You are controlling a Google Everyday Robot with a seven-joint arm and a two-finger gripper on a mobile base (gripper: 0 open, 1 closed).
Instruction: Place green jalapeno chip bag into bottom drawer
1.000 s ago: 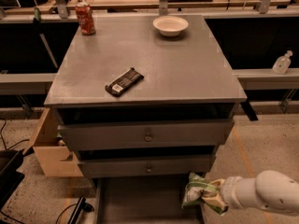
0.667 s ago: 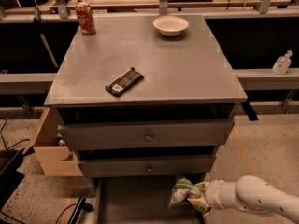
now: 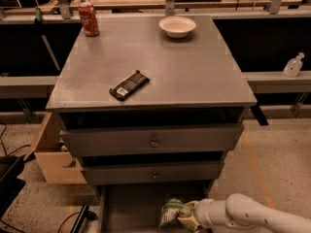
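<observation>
Your gripper (image 3: 193,216), jaws opening around the green jalapeno chip bag (image 3: 171,211), hangs over the open bottom drawer (image 3: 129,208), seemingly poised for release.

Reaches in low from 4 o'clock with a smooth white arm (image 3: 250,213), forearm lying almost level and pointing toward 9 o'clock. Narrows at a pale wrist collar (image 3: 209,212) and ends in the gripper (image 3: 191,216), set near 6 o'clock in the view, just right of centre. Opens around the green jalapeno chip bag (image 3: 171,211) from the bag's 3 o'clock side, fingers largely buried in the foil. Runs out of view at the lower right corner.
</observation>
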